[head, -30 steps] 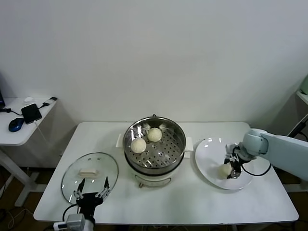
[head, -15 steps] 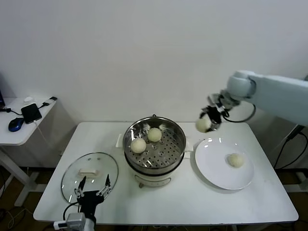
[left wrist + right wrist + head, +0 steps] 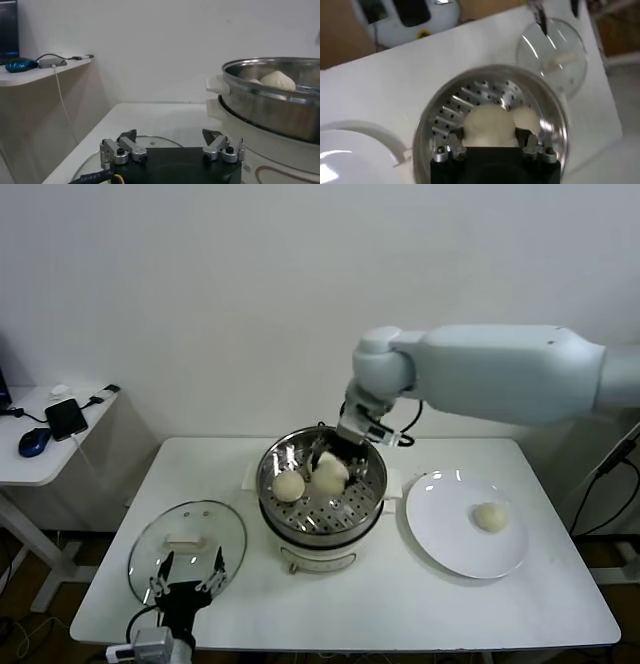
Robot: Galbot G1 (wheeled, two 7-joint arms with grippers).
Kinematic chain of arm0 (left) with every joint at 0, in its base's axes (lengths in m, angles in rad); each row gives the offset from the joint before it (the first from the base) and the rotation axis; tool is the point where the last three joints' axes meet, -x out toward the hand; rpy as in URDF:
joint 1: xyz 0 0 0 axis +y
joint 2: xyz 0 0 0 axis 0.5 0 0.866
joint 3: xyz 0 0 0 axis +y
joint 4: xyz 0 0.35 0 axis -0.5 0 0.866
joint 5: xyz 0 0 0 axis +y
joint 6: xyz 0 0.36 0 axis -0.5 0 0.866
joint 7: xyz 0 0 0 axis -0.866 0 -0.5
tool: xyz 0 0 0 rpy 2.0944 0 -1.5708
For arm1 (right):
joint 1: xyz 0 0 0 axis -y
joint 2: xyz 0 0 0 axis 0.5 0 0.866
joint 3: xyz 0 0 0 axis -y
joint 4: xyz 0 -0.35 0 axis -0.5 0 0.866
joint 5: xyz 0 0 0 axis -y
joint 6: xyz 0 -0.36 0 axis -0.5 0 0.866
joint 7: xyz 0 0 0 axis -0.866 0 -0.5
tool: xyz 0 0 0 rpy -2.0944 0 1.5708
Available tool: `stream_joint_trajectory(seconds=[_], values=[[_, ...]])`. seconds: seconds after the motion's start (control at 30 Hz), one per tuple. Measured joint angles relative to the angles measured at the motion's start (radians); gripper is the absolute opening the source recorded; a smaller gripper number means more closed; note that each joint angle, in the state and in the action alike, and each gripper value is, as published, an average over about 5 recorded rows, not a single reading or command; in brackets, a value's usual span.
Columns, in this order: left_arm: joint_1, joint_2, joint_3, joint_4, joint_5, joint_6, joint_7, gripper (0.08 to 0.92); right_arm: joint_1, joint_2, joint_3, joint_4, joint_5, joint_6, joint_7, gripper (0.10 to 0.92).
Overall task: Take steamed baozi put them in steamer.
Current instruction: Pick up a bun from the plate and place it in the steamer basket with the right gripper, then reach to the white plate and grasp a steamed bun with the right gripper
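Observation:
The steamer [image 3: 372, 489] stands mid-table, a steel pot with a perforated tray. My right gripper [image 3: 333, 456] is low inside it, shut on a cream-white baozi [image 3: 330, 476]; in the right wrist view my right gripper [image 3: 490, 135] clamps this baozi [image 3: 490, 122] just over the tray. A second baozi [image 3: 289, 485] lies on the tray to its left, and the right wrist view shows a baozi [image 3: 529, 117] close beside the held one. One baozi [image 3: 489, 517] lies on the white plate [image 3: 440, 529]. My left gripper [image 3: 188, 576] is open and empty over the glass lid [image 3: 185, 524].
The glass lid with a white handle [image 3: 555, 50] lies left of the steamer. The plate sits right of it. A side table with a phone and a mouse [image 3: 33, 443] stands at the far left. The left wrist view shows the steamer's wall [image 3: 270, 112] and a baozi [image 3: 277, 80].
My right gripper has carried a baozi from above the plate's far edge leftward and down into the steamer. One baozi stays on the plate. The left arm has not moved.

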Motion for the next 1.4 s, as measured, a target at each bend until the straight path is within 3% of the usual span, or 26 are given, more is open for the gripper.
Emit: stream_joint_trajectory(seconds=[0.33, 0.67, 0.83, 1.07, 1.4], values=[[0.000, 0.000, 0.003, 0.009, -0.001, -0.006, -0.001, 0.823, -0.129, 0.066, 0.016, -0.063, -0.162, 0.103, 0.040, 0.695], [0.007, 0.005, 0.002, 0.005, -0.002, -0.009, -0.003, 0.823, -0.176, 0.091, 0.033, -0.116, -0.211, 0.143, 0.076, 0.820], [0.010, 0.005, 0.005, -0.004, -0.001, -0.009, -0.003, 0.823, -0.128, 0.066, 0.032, -0.119, -0.151, 0.151, 0.053, 0.823], [0.011, 0.005, 0.013, -0.013, 0.003, -0.008, -0.002, 0.823, 0.017, -0.051, -0.035, -0.149, 0.051, 0.115, -0.037, 0.823], [0.009, 0.009, 0.013, -0.008, 0.003, -0.009, 0.000, 0.823, 0.177, -0.343, -0.208, -0.204, 0.200, -0.107, -0.112, 0.823]])
